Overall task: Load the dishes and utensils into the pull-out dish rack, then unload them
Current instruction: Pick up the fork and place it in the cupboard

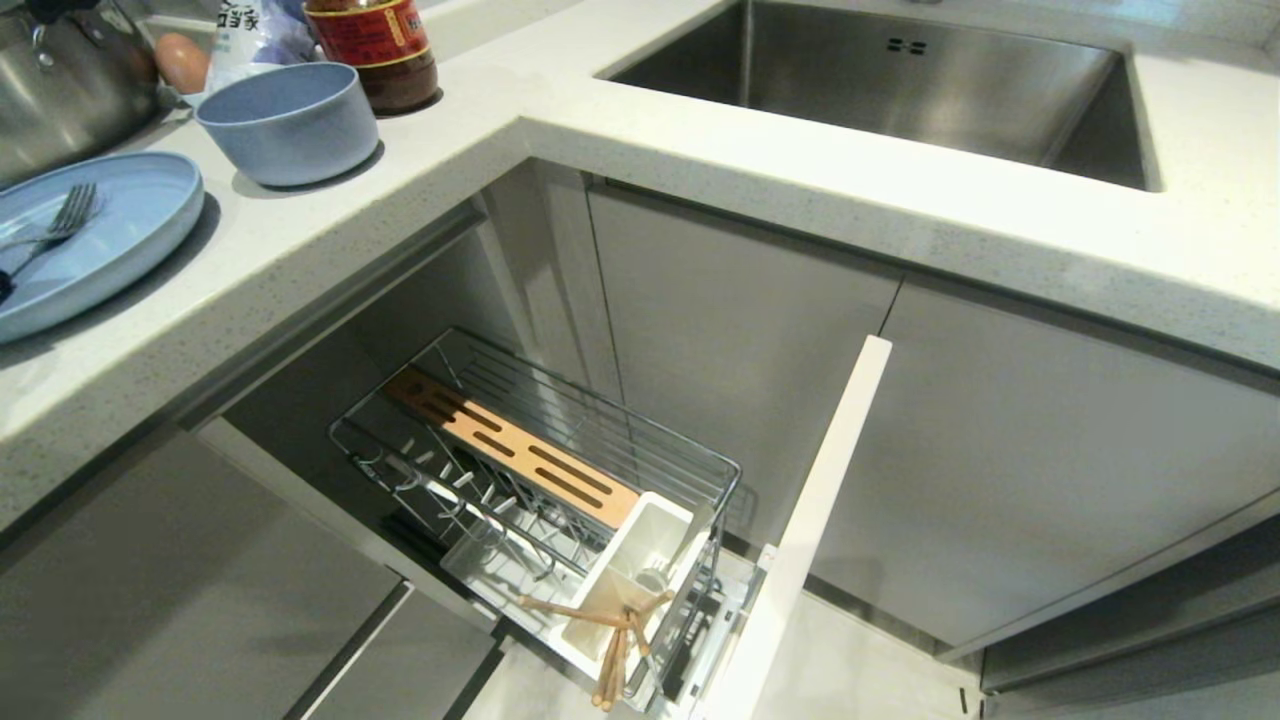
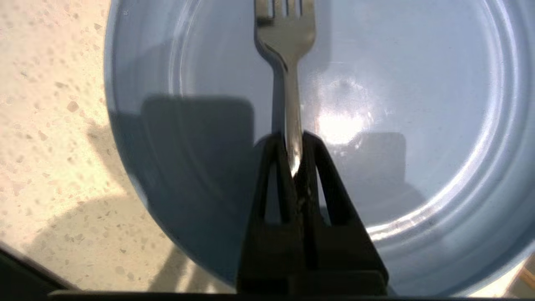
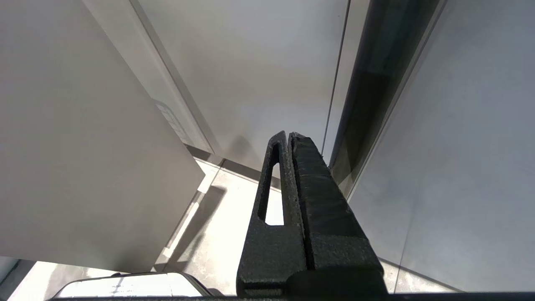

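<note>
In the left wrist view, my left gripper point(image 2: 292, 138) is shut on the handle of the silver fork point(image 2: 286, 42), just above the pale blue plate point(image 2: 418, 104). The head view shows that fork point(image 1: 62, 222) over the plate point(image 1: 130, 215) on the counter at the far left, with the matching bowl point(image 1: 288, 122) behind it. Below the counter, the pull-out dish rack point(image 1: 700, 462) stands pulled out. Wooden chopsticks point(image 1: 612, 645) lean out of its white utensil cup point(image 1: 650, 530). My right gripper point(image 3: 289, 134) is shut and empty, parked low beside cabinet fronts.
A steel pot point(image 1: 60, 80), an egg point(image 1: 180, 60) and a sauce bottle point(image 1: 375, 45) crowd the counter behind the dishes. The steel sink point(image 1: 900, 80) lies at the back right. The rack's narrow pale front panel point(image 1: 810, 520) juts out toward me.
</note>
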